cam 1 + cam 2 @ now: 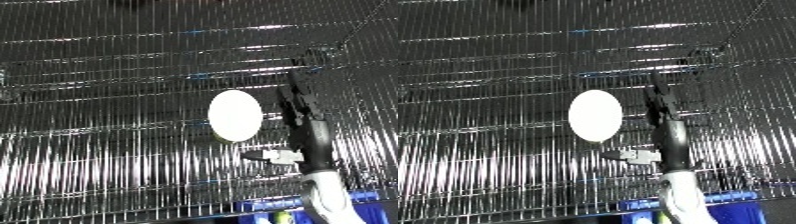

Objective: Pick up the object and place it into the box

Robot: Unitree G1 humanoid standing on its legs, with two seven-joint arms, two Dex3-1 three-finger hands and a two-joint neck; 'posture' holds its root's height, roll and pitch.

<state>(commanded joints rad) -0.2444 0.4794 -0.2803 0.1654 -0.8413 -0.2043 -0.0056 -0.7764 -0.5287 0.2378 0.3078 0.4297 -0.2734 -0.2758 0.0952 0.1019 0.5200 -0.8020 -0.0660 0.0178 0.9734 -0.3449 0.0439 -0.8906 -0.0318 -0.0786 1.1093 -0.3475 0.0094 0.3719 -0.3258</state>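
Observation:
A white oval object (pixel 235 115) shows in front of the wire mesh shelf (pixel 107 150), near the middle of the view. My right hand (pixel 298 117) reaches up from the lower right on its white forearm (pixel 324 195). Its black fingers (pixel 658 100) stand straight and stand clear of the object, to its right. No finger is seen curled round the object, and the hand does not touch it. My left hand is not in either view.
Shiny wire mesh shelving fills almost the whole view, with a raised wire rim (pixel 311 52) at the upper right. A strip of the blue bin (pixel 266 205) shows at the bottom edge beside my forearm.

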